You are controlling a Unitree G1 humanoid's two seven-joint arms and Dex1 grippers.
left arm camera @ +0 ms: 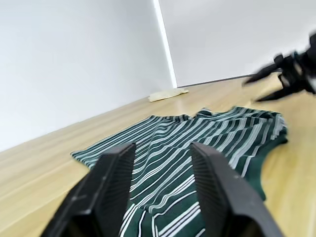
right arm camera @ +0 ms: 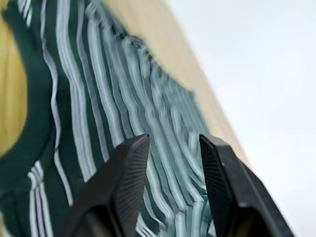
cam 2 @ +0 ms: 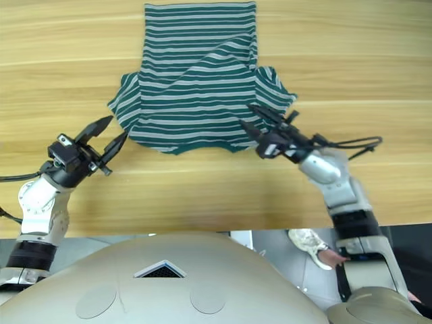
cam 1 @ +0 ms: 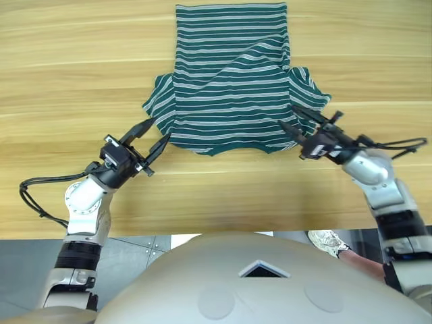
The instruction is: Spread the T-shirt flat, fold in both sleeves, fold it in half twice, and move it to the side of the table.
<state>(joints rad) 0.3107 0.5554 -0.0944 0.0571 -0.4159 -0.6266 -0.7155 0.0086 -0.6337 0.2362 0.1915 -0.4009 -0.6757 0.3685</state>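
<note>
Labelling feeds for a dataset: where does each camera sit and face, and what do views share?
Left eye view: head, looking down at the striped T-shirt on the wooden table; left gripper and right gripper in front.
Right eye view: same head, same scene.
Left wrist view: left wrist, along its fingers over the T-shirt toward a white wall.
Right wrist view: right wrist, between its fingers onto the T-shirt.
All share the T-shirt.

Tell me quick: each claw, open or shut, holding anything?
Left claw: open, empty, beside the T-shirt.
Right claw: open, empty, over its sleeve.
</note>
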